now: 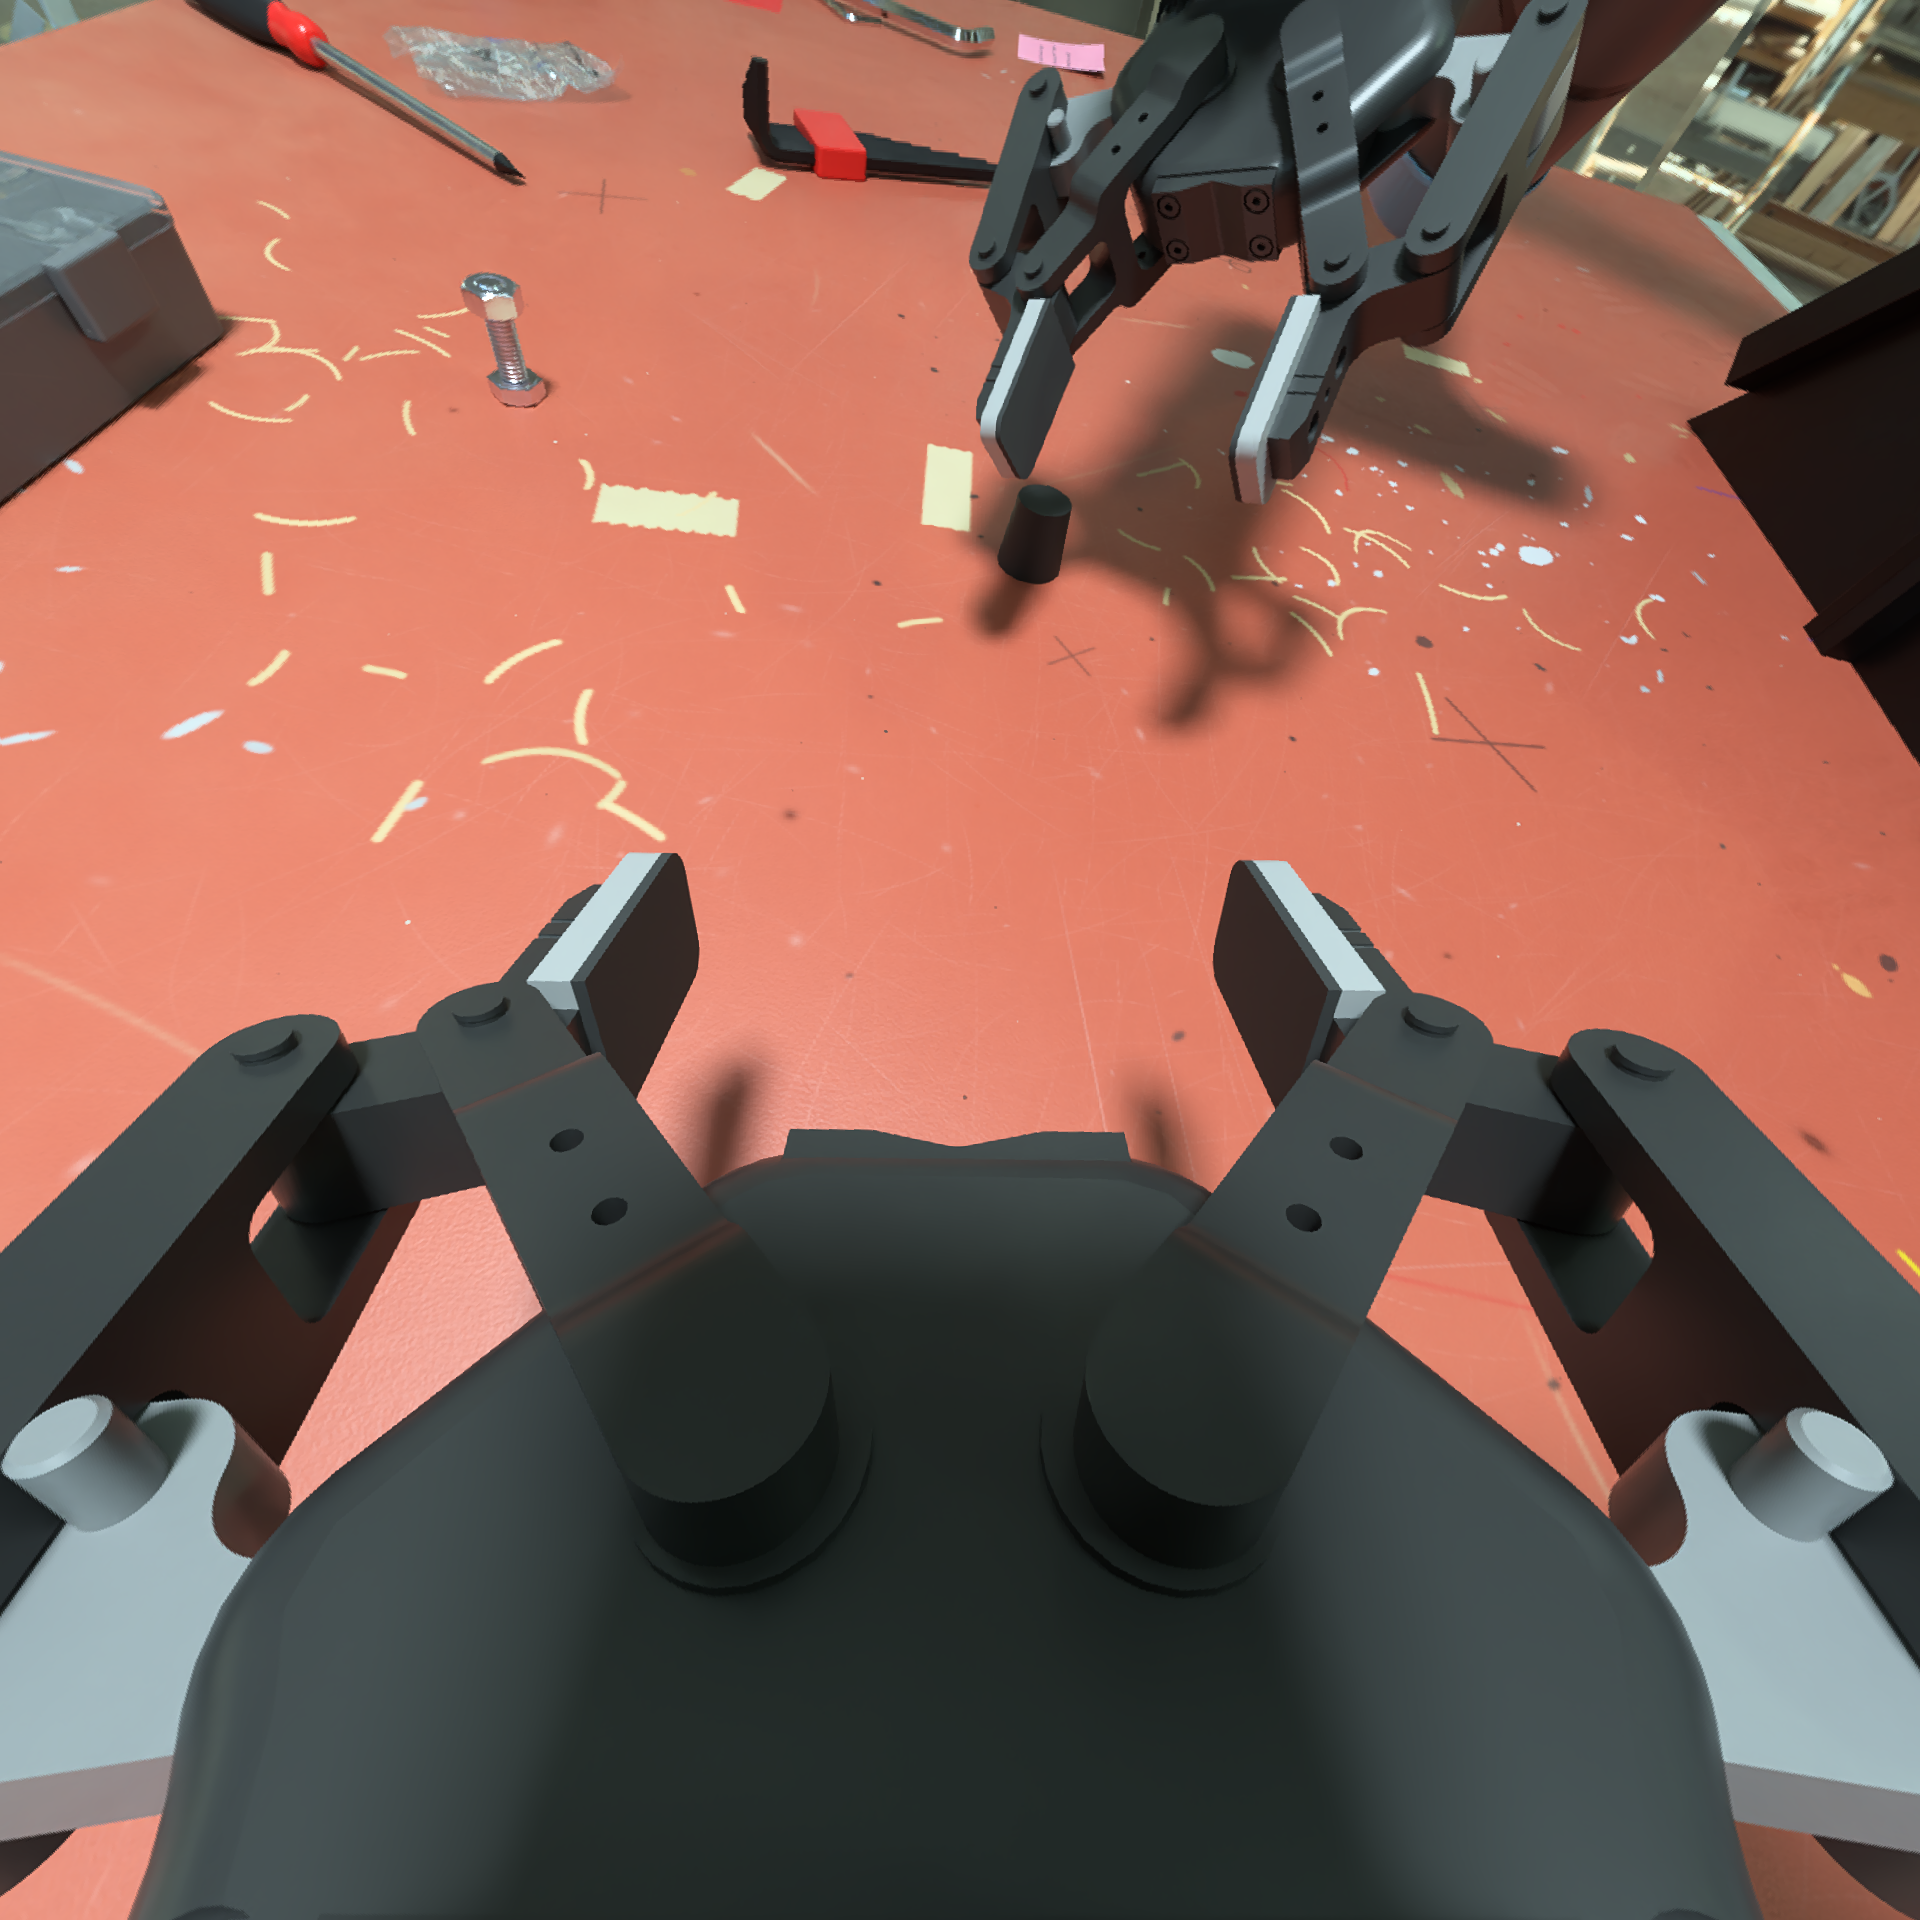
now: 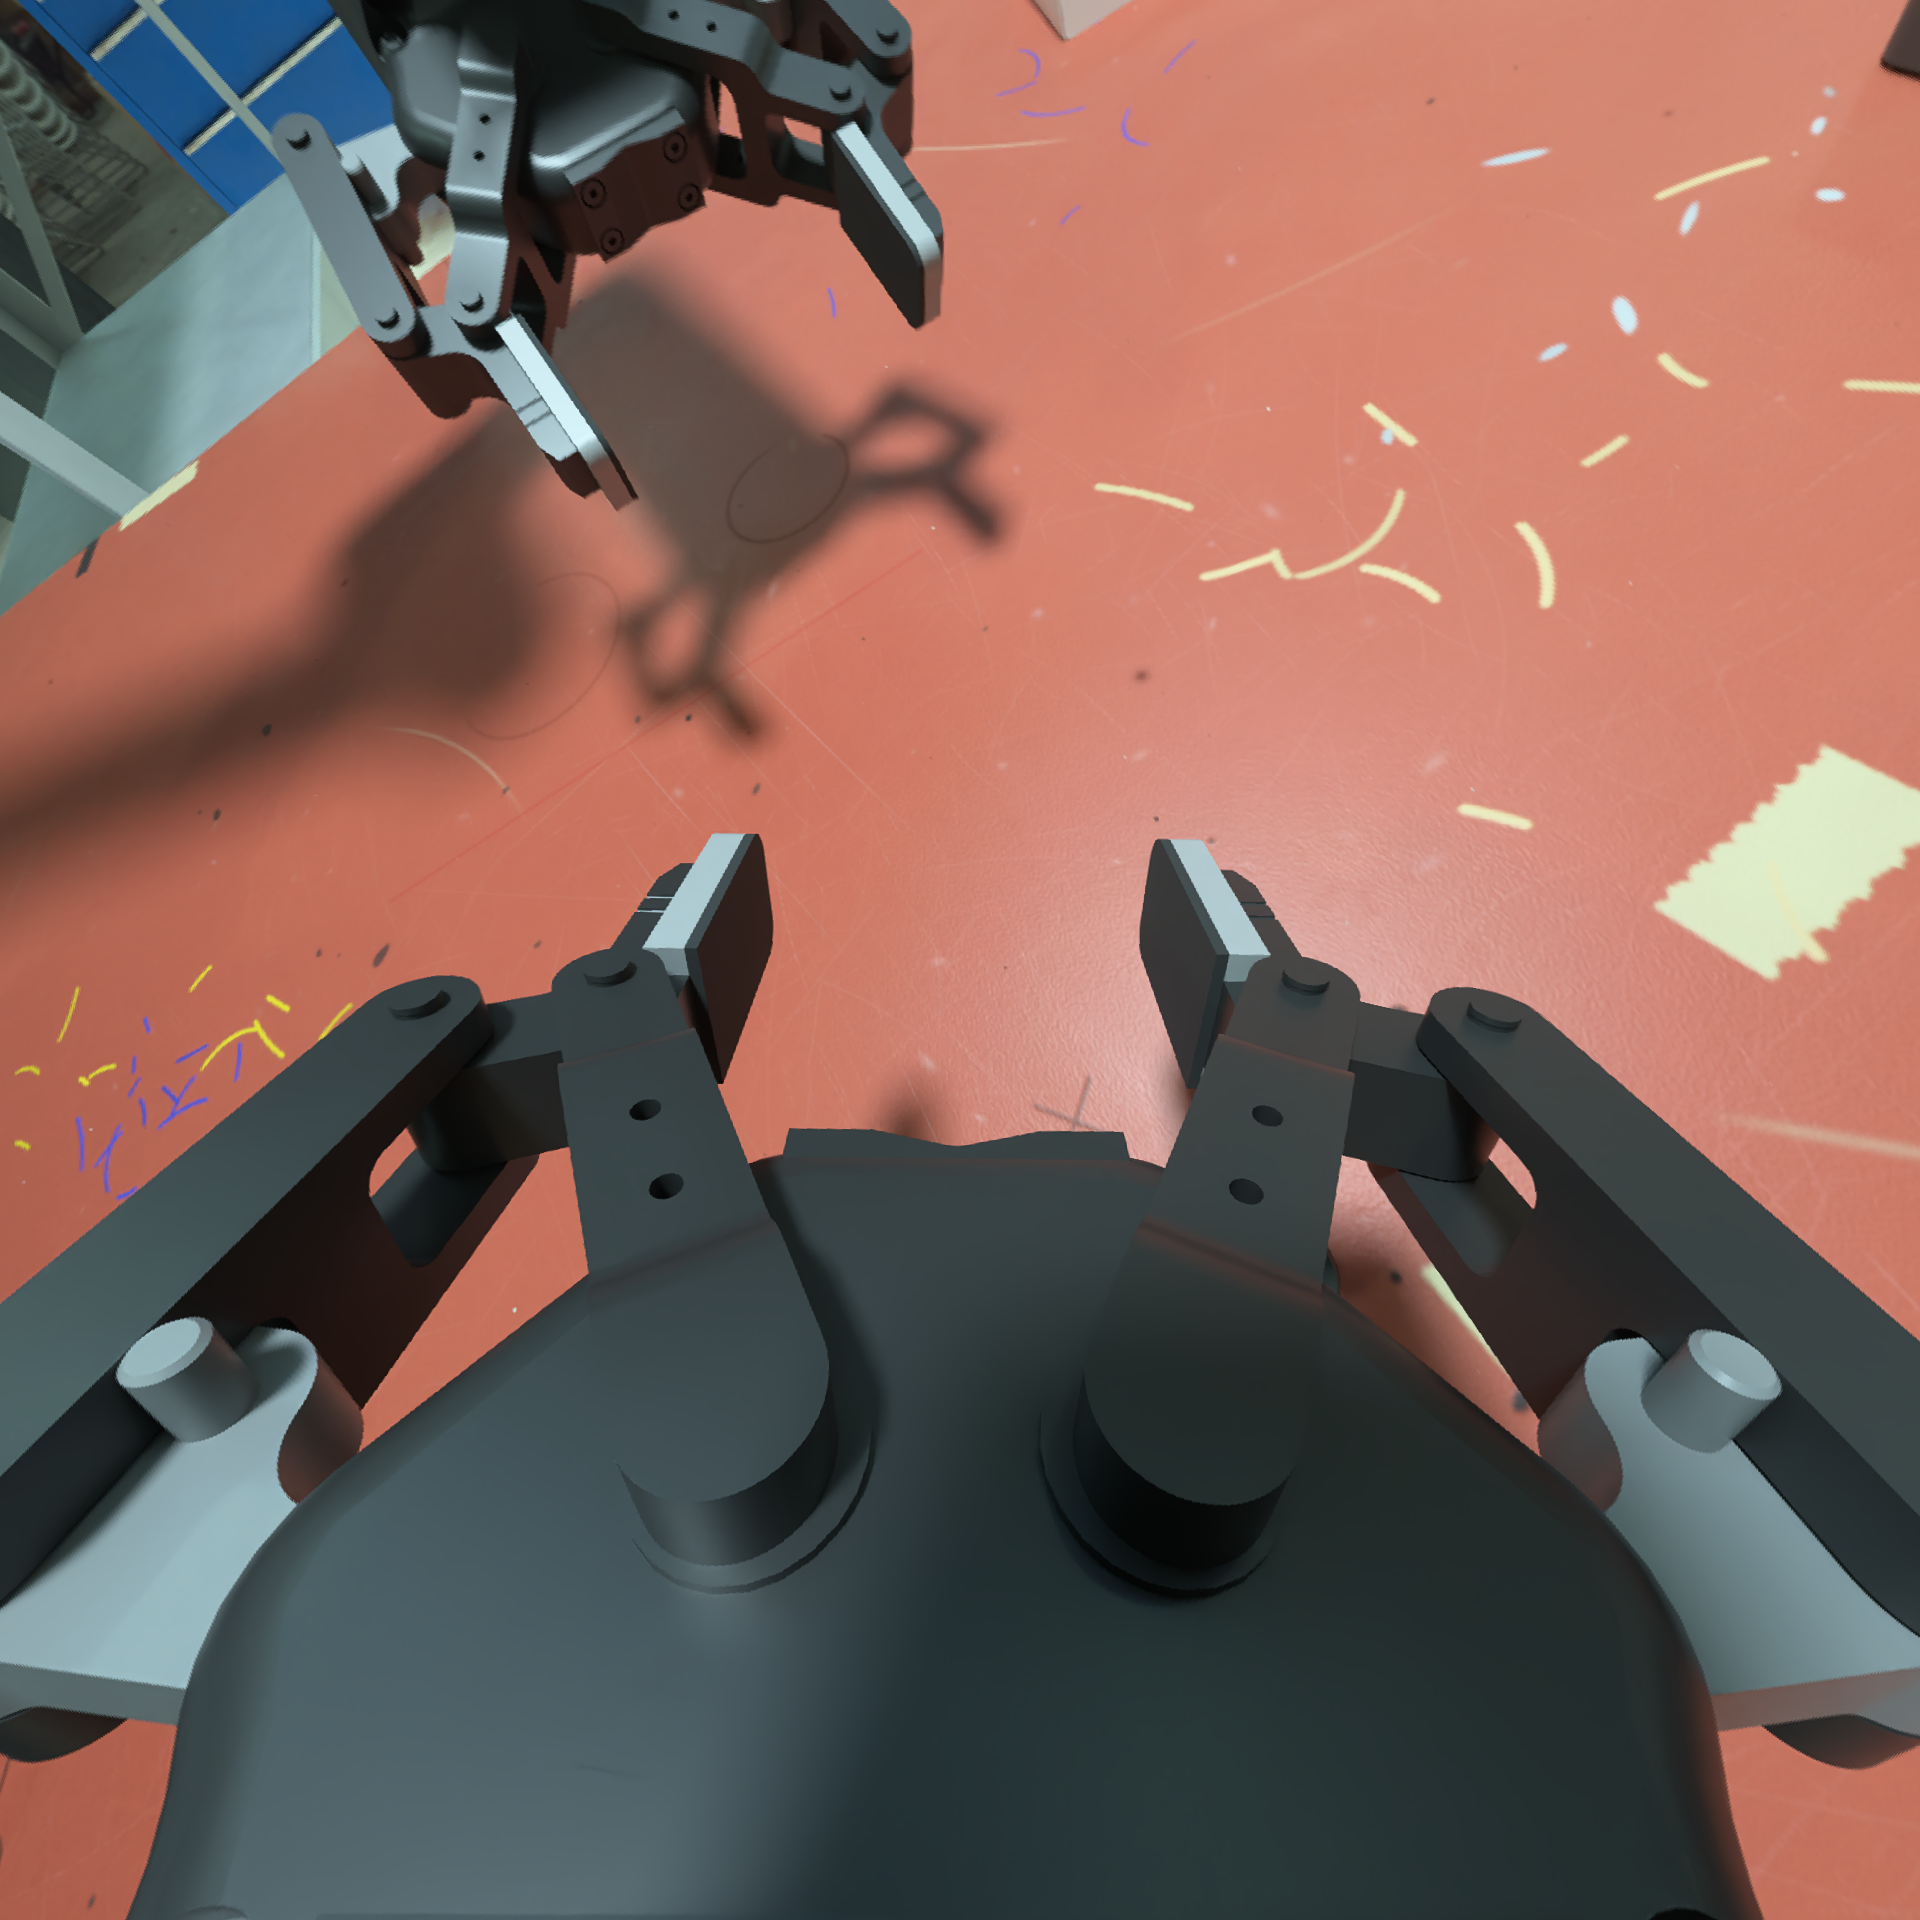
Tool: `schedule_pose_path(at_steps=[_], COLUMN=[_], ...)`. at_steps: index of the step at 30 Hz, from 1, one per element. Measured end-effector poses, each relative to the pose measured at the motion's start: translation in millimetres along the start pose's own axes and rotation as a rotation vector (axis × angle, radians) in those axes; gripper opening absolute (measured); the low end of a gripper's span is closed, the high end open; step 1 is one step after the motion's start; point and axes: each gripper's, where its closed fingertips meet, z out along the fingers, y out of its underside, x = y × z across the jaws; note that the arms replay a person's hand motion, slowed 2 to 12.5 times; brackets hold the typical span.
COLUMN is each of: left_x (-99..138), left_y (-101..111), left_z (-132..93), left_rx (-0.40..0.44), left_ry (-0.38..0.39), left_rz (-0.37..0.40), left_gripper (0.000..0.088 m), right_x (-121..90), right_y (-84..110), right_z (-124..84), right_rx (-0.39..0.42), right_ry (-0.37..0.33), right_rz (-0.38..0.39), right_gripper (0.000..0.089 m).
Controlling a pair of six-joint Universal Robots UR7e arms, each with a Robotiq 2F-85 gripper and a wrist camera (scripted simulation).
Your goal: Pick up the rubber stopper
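Observation:
The rubber stopper (image 1: 1034,535) is a small black tapered plug standing on the red table (image 1: 831,727), far ahead of my left gripper (image 1: 956,914). The left gripper is open and empty, well short of the stopper. My right gripper (image 1: 1138,457) hangs open above the table, and one of its fingertips (image 1: 1013,436) is just above the stopper's far side; the stopper is beside that finger, not between the two. In the right wrist view the right gripper (image 2: 956,894) is open and empty, the stopper does not show, and the left gripper (image 2: 743,343) appears open at top left.
A bolt (image 1: 504,338), a grey case (image 1: 83,301), a red-handled screwdriver (image 1: 343,62), a plastic bag (image 1: 499,62) and a black and red tool (image 1: 831,145) lie at the far left and back. A dark block (image 1: 1829,416) stands at right. The table edge (image 2: 156,499) runs at upper right.

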Motion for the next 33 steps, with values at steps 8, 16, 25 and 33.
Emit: schedule_pose_path(at_steps=[8, 16, 25, 33], left_x=[2.6, 3.9, 4.9, 7.7], left_y=[0.4, 0.7, 0.9, 0.5], left_z=[3.8, 5.8, 6.8, 7.0], left_rx=[0.005, 0.010, 0.015, 0.024], left_ry=[0.013, 0.019, 0.028, 0.041], left_rz=[0.020, 0.029, 0.023, 0.020], left_gripper=[0.0854, 0.0854, 0.0854, 0.0854], right_x=[-7.9, -12.3, -12.6, -12.7], right_y=[-10.8, -18.5, -21.8, -21.9], right_z=[8.0, 15.2, 22.3, 25.5], right_rx=[0.012, 0.016, 0.002, -0.013], right_ry=[-0.008, -0.023, -0.043, -0.067], right_rz=[-0.036, -0.074, -0.091, -0.100], right_gripper=[0.0678, 0.0687, 0.0741, 0.0790])
